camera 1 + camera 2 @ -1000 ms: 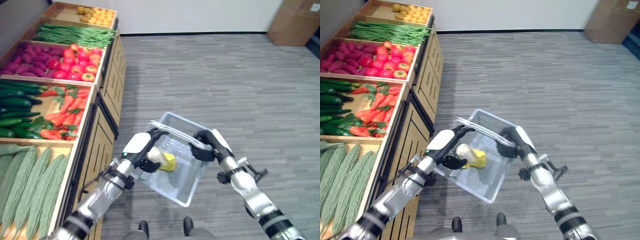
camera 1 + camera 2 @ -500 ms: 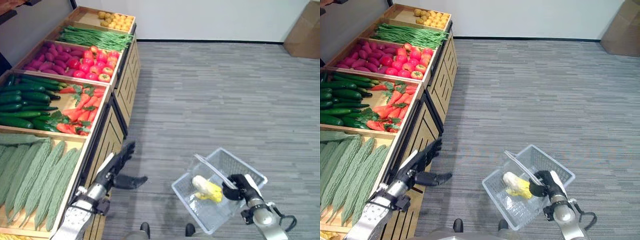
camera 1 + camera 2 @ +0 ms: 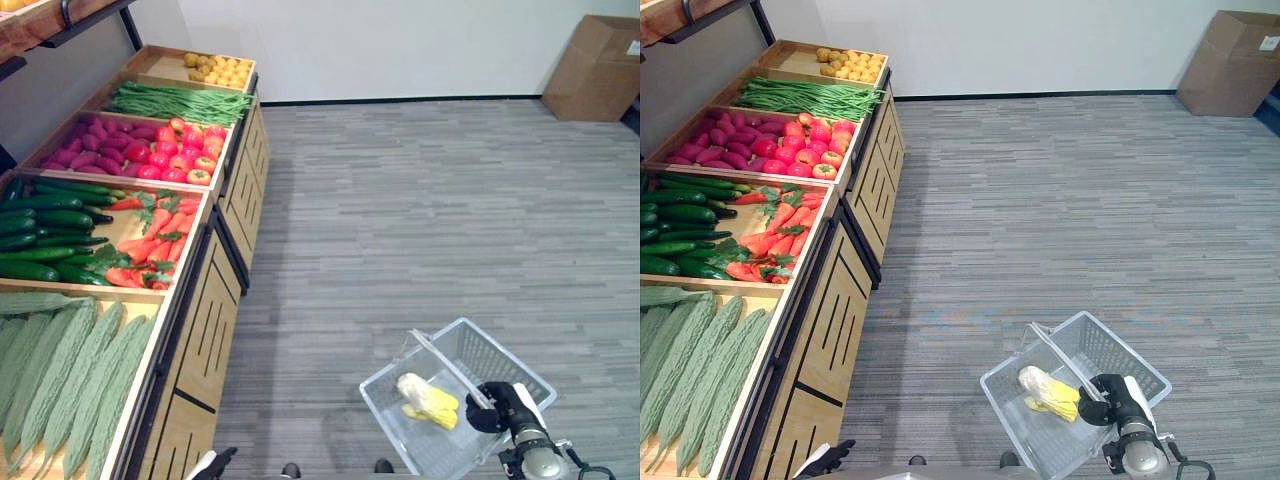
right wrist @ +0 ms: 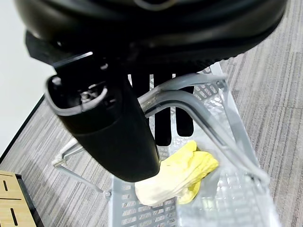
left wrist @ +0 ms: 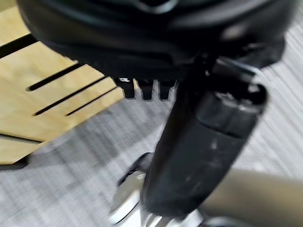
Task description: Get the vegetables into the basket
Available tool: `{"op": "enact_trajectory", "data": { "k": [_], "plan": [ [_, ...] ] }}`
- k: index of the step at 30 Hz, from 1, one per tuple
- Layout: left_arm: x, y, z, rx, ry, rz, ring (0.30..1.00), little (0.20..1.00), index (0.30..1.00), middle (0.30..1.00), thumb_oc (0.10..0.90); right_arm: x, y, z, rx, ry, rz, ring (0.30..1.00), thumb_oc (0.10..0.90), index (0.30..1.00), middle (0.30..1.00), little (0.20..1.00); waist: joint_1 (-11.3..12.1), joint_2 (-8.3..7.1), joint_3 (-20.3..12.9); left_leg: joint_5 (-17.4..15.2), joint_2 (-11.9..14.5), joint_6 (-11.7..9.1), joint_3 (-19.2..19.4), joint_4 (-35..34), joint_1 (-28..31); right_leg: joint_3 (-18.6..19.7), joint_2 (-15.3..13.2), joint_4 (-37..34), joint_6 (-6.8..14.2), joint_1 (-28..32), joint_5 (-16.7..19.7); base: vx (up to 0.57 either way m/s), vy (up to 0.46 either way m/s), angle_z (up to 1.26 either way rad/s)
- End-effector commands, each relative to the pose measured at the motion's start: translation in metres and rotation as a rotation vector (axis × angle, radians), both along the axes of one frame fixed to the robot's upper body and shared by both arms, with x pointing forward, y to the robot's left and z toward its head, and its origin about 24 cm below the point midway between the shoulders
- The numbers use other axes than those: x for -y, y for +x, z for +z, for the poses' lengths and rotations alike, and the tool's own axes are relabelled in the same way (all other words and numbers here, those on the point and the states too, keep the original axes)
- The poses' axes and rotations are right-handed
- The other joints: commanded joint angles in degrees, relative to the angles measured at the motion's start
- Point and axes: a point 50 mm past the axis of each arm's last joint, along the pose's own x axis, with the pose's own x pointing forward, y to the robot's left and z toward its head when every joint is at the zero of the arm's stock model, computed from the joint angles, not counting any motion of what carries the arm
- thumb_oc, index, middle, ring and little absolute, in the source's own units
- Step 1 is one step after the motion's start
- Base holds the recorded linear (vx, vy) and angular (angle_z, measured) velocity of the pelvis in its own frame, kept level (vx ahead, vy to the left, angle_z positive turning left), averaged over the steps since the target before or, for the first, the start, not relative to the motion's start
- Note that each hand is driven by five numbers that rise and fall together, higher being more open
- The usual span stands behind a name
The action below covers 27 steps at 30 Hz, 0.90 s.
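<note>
A clear plastic basket [image 3: 507,348] hangs low at my right side over the grey floor. Inside it lies a yellow-and-white vegetable [image 3: 427,399], like a small napa cabbage [image 4: 176,177]. My right hand [image 3: 496,406] is shut on the basket's handle [image 4: 188,101], thumb [image 4: 113,137] over it and fingers curled under. My left hand [image 3: 830,457] shows at the bottom edge beside the wooden cabinet, fingers straight and holding nothing. The thumb [image 5: 203,142] stands out over the grey floor.
A wooden produce stand runs along my left with bitter gourds [image 3: 70,350], cucumbers [image 3: 45,225], carrots [image 3: 150,240], tomatoes [image 3: 180,160], purple roots [image 3: 85,150], green beans [image 3: 175,100] and yellow produce [image 3: 215,68]. A cardboard box [image 3: 590,55] stands far right by the wall.
My left hand let go of the vegetable in the basket, drew back and dropped to the bottom edge. The right hand carried the basket down to the right. The camera also shifted.
</note>
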Motion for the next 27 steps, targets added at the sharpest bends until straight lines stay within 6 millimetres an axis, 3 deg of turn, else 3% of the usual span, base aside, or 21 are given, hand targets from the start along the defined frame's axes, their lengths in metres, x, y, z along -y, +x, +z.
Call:
{"op": "enact_trajectory", "data": {
  "k": [1,4,10,13,15,18,19,20,21,22,25,27],
  "plan": [
    [-0.022,0.017,0.006,0.029,0.112,0.032,1.0,1.0,1.0,1.0,0.9,-0.003,0.057,0.05,0.326,-0.039,0.093,0.3,0.4,0.3,0.3,0.3,0.95,-2.98,0.48,-0.53,1.33,-2.48,-1.64,0.04,0.22,-2.86,-0.8,0.26,1.58,-0.15,2.08,0.04,-0.055,-0.09],
    [-0.023,0.007,0.004,0.0,0.123,0.119,1.0,1.0,1.0,1.0,0.9,-0.006,0.058,0.054,0.343,-0.03,0.114,0.3,0.4,0.3,0.3,0.3,1.08,-2.89,1.78,-0.07,2.06,-2.83,-2.18,0.04,-0.08,-3.69,-0.19,1.94,0.94,-0.79,1.02,0.03,-0.09,0.0],
    [-0.03,0.009,0.005,0.022,0.134,0.24,1.0,1.0,1.0,1.0,0.9,-0.005,0.067,0.065,0.391,-0.036,0.133,0.3,0.4,0.3,0.3,0.3,1.43,-2.71,4.01,0.03,3.94,-3.3,-4.44,3.69,-2.8,-4.47,1.34,9.32,-0.86,-4.56,-2.71,0.03,-0.146,0.21],
    [-0.032,0.018,0.007,0.054,0.132,0.295,1.0,1.0,1.0,1.0,0.9,-0.003,0.073,0.075,0.426,-0.059,0.158,0.3,0.4,0.3,0.3,0.3,1.82,-3.23,6.04,-0.29,3.98,-4.41,-6.31,13.29,-7.64,-5.45,1.95,10.0,-2.28,-4.28,-3.7,0.05,-0.239,0.19],
    [-0.029,0.021,0.007,0.06,0.124,0.293,1.0,1.0,1.0,1.0,0.9,0.0,0.073,0.075,0.419,-0.073,0.153,0.3,0.4,0.3,0.3,0.3,1.92,-3.34,6.7,0.18,3.19,-4.53,-6.9,15.68,-9.04,-6.09,1.83,10.13,-2.63,-3.74,-4.1,0.05,-0.085,0.3],
    [-0.026,0.026,0.007,0.076,0.125,0.262,1.0,1.0,1.0,1.0,0.9,0.002,0.076,0.08,0.433,-0.1,0.164,0.3,0.4,0.3,0.3,0.3,2.35,-3.64,6.94,1.37,2.19,-3.65,-7.34,12.67,-12.45,-6.28,1.25,9.87,-2.18,-3.13,-4.48,0.13,-0.008,0.13],
    [-0.024,0.027,0.007,0.076,0.126,0.255,1.0,1.0,1.0,1.0,0.9,0.001,0.076,0.081,0.441,-0.105,0.163,0.3,0.4,0.3,0.3,0.3,2.6,-3.69,6.66,3.72,2.97,-3.62,-6.62,10.03,-14.88,-6.07,1.4,9.44,-1.94,-2.43,-4.66,0.17,0.023,0.33],
    [-0.024,0.027,0.007,0.076,0.126,0.255,1.0,1.0,1.0,1.0,0.9,0.001,0.076,0.081,0.441,-0.105,0.163,0.3,0.4,0.3,0.3,0.3,2.62,-3.74,6.64,3.77,2.93,-3.61,-6.57,9.91,-14.81,-6.04,1.35,9.46,-1.92,-2.44,-4.71,0.26,0.072,0.37],
    [-0.023,0.03,0.007,0.087,0.127,0.238,1.0,1.0,1.0,1.0,0.9,-0.001,0.076,0.08,0.445,-0.105,0.157,0.3,0.4,0.3,0.3,0.3,3.34,-3.5,6.52,7.17,3.58,-4.02,-5.36,6.24,-17.4,-5.23,2.13,9.08,-1.6,-0.92,-5.37,0.21,0.062,0.2],
    [-0.024,0.03,0.007,0.089,0.131,0.238,1.0,1.0,1.0,1.0,0.9,-0.003,0.077,0.079,0.446,-0.102,0.158,0.3,0.4,0.3,0.3,0.3,3.62,-3.51,6.48,7.74,3.68,-4.17,-5.17,5.59,-17.29,-4.68,2.37,9.07,-1.53,-0.4,-5.69,0.25,0.081,0.09],
    [-0.025,0.03,0.008,0.091,0.136,0.226,1.0,1.0,1.0,1.0,0.9,-0.007,0.077,0.077,0.445,-0.095,0.168,0.3,0.4,0.3,0.3,0.3,4.13,-3.54,6.05,7.6,3.48,-4.03,-4.75,4.65,-16.19,-3.24,2.74,9.03,-1.22,0.7,-6.36,0.17,0.104,-0.44],
    [-0.025,0.027,0.008,0.081,0.147,0.207,1.0,1.0,1.0,1.0,0.9,-0.012,0.069,0.069,0.416,-0.073,0.166,0.3,0.4,0.3,0.3,0.3,4.11,-4.06,4.43,6.25,2.12,-2.45,-3.26,4.07,-14.42,-2.39,1.15,9.8,-0.08,2.66,-7.78,0.29,0.267,-1.02]
  ]
}}
